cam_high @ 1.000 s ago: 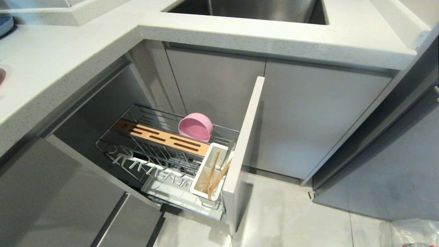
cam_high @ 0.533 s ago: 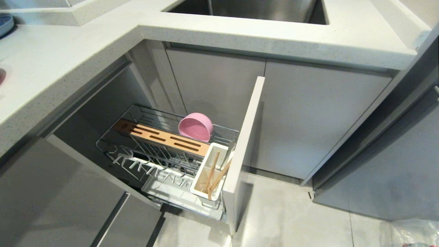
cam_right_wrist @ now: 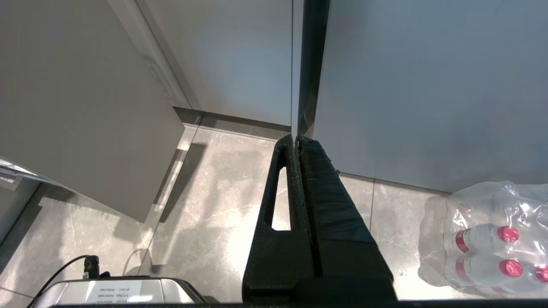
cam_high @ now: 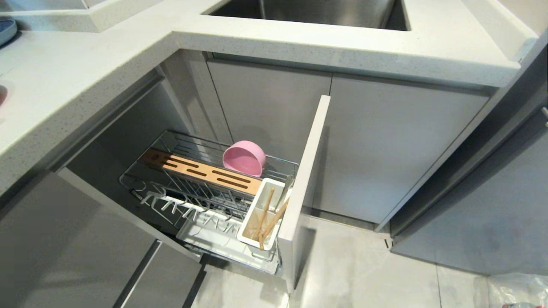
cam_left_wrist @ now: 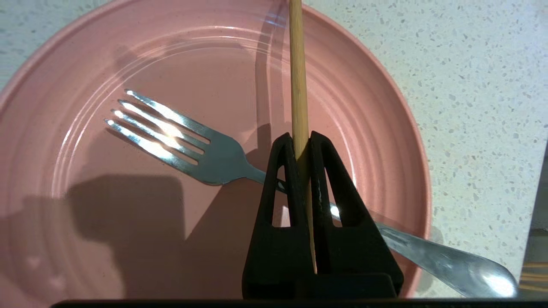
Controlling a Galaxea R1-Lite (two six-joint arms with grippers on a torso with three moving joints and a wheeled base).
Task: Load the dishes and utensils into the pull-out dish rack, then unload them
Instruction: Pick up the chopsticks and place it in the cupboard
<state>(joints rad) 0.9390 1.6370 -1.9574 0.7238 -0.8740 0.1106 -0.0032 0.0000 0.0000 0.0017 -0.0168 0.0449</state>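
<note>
My left gripper is shut on a single light wooden chopstick, which runs lengthwise between the jaws. It hovers over the pink plate on the speckled counter. A metal fork lies across the plate beneath the fingers. In the head view the pull-out dish rack stands pulled out below the counter. The pink bowl rests on its side in the rack. Wooden chopsticks stand in the white caddy. My right gripper is shut and empty above the floor.
The rack's narrow front panel juts out into the floor space. A sink is set into the counter above. A wrapped pack of bottles lies on the floor near the right arm. A blue dish sits at the counter's far left.
</note>
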